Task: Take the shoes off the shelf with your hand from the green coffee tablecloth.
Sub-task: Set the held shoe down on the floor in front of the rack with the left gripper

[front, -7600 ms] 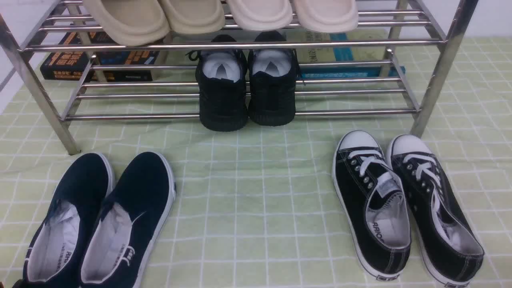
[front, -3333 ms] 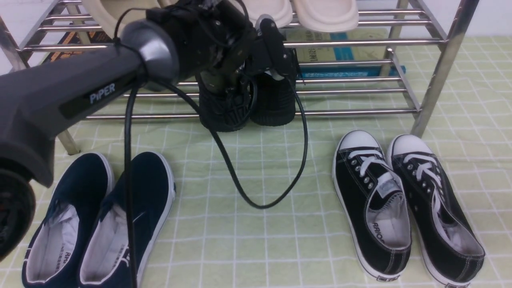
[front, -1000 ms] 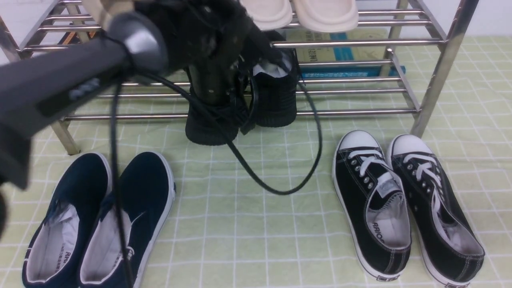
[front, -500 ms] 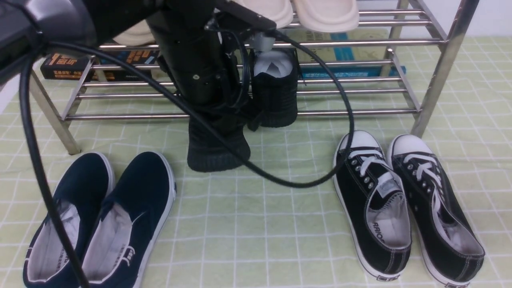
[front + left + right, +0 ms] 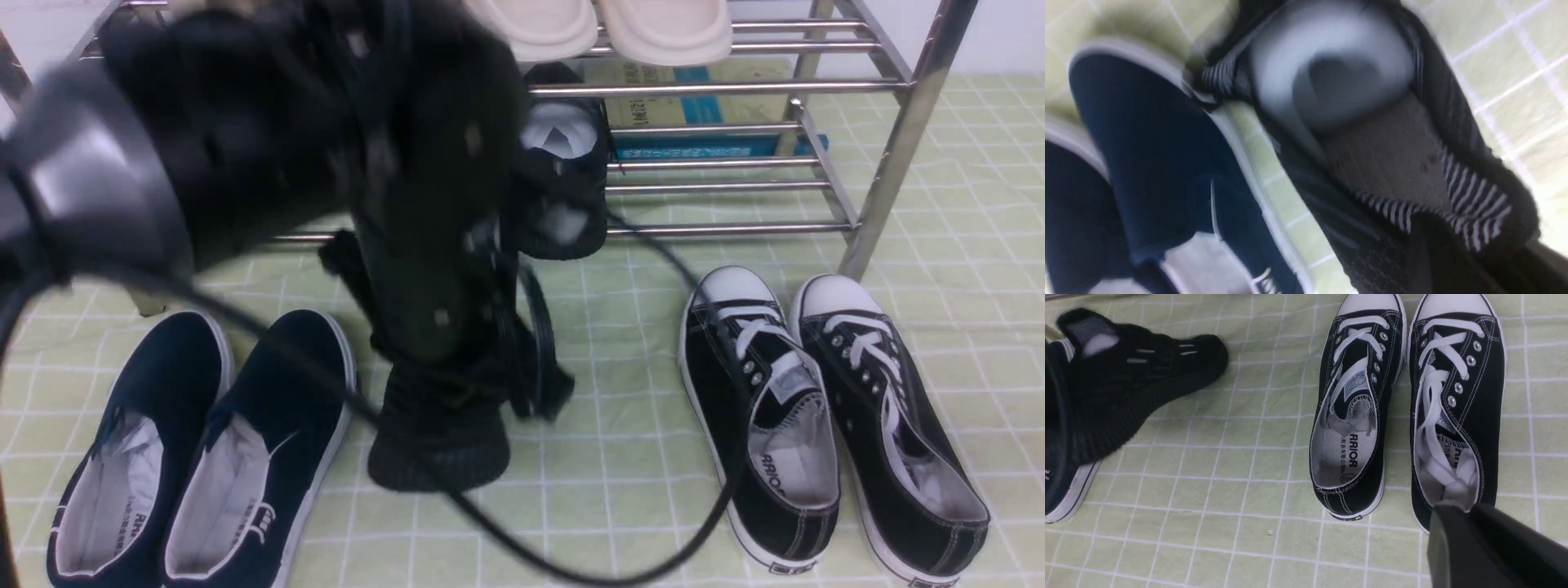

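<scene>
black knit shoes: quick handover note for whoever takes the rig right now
Left hand: shut on first knit shoe, off the shelf, low over the green cloth between navy slip-ons and canvas sneakers.
Right hand: only an edge shows, state unclear, in front of the canvas sneakers.
Done: one shoe off.
Left: set it down, fetch second knit shoe from the lower tier.

Bright even light; heavy motion blur in left wrist view.
</scene>
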Motion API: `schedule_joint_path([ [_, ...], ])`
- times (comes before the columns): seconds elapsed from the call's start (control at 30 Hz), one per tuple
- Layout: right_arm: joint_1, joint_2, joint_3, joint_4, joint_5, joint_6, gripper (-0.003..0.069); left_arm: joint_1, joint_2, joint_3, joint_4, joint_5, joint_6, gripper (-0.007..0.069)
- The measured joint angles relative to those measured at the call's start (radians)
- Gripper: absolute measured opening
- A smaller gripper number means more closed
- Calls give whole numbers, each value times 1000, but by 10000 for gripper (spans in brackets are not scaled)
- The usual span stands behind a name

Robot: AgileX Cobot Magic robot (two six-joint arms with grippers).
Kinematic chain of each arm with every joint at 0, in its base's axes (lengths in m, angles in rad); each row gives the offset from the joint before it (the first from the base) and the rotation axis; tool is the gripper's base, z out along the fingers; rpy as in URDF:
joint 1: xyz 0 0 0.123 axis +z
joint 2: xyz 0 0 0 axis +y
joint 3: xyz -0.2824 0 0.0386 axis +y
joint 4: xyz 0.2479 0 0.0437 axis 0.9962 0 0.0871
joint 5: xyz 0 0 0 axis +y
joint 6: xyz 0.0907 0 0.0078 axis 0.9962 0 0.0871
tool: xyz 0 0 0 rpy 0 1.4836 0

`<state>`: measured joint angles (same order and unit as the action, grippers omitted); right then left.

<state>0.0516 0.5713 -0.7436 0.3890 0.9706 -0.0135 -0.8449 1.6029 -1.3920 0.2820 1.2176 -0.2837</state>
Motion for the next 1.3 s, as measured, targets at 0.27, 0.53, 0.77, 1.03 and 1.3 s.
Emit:
schedule_joint_path([
  [0.27, 0, 0, 0, -1, 0, 0, 81, -67, -6, 155, 88, -153, -210, 101],
  [0.53, 0, 0, 0, 0, 7, 0, 81, -119, -6, 211, 106, -178, -255, 101],
  [0.77, 0, 0, -22, 19, 82, -28, 81, -134, -6, 212, 63, -177, -255, 134],
  [1.03, 0, 0, -118, 20, 173, -56, 81, -134, -19, 212, 11, -161, -232, 405],
  [1.3, 0, 77, -223, 29, 281, -98, 83, -134, -217, 212, 27, -98, -220, 280],
])
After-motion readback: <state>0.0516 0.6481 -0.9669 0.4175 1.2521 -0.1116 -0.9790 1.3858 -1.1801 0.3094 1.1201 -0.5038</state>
